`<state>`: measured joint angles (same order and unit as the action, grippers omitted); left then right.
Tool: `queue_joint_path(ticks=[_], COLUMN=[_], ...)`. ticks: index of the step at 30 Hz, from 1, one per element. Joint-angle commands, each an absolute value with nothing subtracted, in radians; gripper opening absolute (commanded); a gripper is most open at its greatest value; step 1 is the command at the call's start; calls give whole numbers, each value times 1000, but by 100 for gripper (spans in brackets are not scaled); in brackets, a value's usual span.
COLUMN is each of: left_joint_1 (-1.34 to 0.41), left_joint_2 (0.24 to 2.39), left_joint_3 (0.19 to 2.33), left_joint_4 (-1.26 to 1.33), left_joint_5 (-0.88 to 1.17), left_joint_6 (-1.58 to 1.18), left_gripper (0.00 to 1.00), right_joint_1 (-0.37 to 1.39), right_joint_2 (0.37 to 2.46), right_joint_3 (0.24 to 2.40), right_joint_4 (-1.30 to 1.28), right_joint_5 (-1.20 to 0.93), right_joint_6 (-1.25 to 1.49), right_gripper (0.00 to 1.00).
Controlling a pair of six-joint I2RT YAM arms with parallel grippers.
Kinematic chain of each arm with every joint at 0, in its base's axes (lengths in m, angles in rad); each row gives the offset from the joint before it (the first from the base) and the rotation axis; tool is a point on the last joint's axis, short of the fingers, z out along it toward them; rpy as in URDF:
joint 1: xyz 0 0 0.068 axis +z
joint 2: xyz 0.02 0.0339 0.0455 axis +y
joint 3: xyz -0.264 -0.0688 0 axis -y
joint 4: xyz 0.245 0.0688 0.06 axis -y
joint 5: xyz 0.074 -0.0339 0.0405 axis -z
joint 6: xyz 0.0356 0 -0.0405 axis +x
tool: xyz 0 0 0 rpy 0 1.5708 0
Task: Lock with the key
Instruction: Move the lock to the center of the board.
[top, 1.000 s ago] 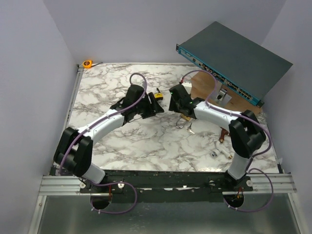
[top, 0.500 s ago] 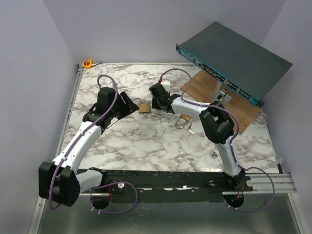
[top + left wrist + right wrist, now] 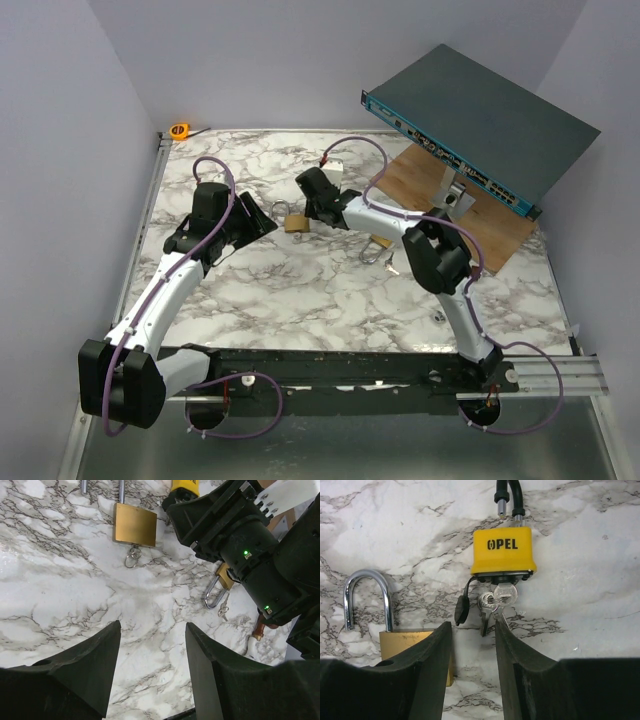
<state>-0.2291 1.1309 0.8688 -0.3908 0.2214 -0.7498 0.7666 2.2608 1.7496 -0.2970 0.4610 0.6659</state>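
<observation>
The yellow padlock (image 3: 503,550) lies flat on the marble tabletop (image 3: 300,300), in the upper centre of the right wrist view, with the word OPEL on its body. A bunch of keys (image 3: 495,602) sticks out of its lower edge, and its black shackle points to the top of the frame. One end of the shackle seems to stand free of the body, but we cannot tell this for sure.

Just to the lower left of it lies the brass padlock (image 3: 402,639). Its silver shackle is open, with one leg ending beside the body. In the left wrist view a small ring hangs at the lower edge of this padlock.

The right gripper (image 3: 472,625) hovers over the gap between the two padlocks. Its fingers are spread, they hold nothing, and the keys lie just past the fingertips. The left gripper (image 3: 152,630) is also spread with nothing between its fingers, and it is near the brass padlock, apart from it, at the bottom of its own view.

In the overhead view, the two grippers face each other in the upper middle of the tabletop. A small padlock (image 3: 378,245) with its own keys lies right of centre. Further to the upper right a wooden board (image 3: 410,175) carries a tilted blue-green device (image 3: 480,120). An orange tape measure (image 3: 180,130) sits in the upper left corner.
</observation>
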Motion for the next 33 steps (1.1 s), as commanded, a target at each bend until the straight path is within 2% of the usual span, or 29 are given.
queue_joint_path(ticks=[1, 8, 19, 23, 26, 33], left_joint_1=[-222, -222, -219, -218, -208, -210], left_joint_2=[1129, 1124, 1115, 1128, 1155, 1229], left_joint_3=[856, 858, 856, 855, 848, 806], left_joint_4=[-387, -389, -393, -386, -358, -203], left_joint_5=[253, 254, 257, 271, 319, 452], left_joint_6=[-739, -742, -741, -746, -779, -905], left_gripper=[53, 53, 53, 53, 53, 57], right_joint_1=[788, 788, 786, 778, 775, 776], right_joint_2=[2279, 2363, 2416, 2424, 2412, 2165], right_joint_3=[1767, 1894, 1974, 1979, 1964, 1629], right_joint_4=[-327, -406, -441, -434, -430, -308], right_joint_5=[506, 554, 595, 589, 575, 448], right_joint_6=[709, 728, 730, 720, 697, 628], right_gripper=[43, 42, 37, 23, 1, 1])
